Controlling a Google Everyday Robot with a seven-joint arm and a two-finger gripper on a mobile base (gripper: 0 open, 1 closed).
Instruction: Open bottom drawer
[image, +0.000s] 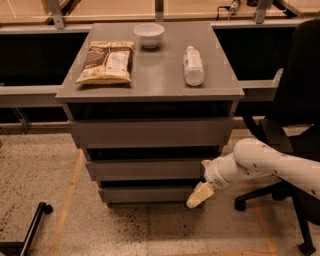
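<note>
The grey cabinet has three handleless drawers stacked under its top (150, 75). The bottom drawer (147, 194) is the lowest and narrowest front, near the floor. Its front stands about level with the cabinet face, with a dark gap above it. My gripper (199, 195) hangs from the white arm (265, 162) that reaches in from the right. The cream-coloured gripper tip sits at the right end of the bottom drawer's front, at or just in front of it. The middle drawer (145, 169) is right above.
On the cabinet top lie a snack bag (106, 62), a white bowl (149, 34) and a white bottle (193, 65) on its side. A black office chair (295, 115) stands to the right behind the arm. A black wheeled leg (30, 227) is at lower left on the speckled floor.
</note>
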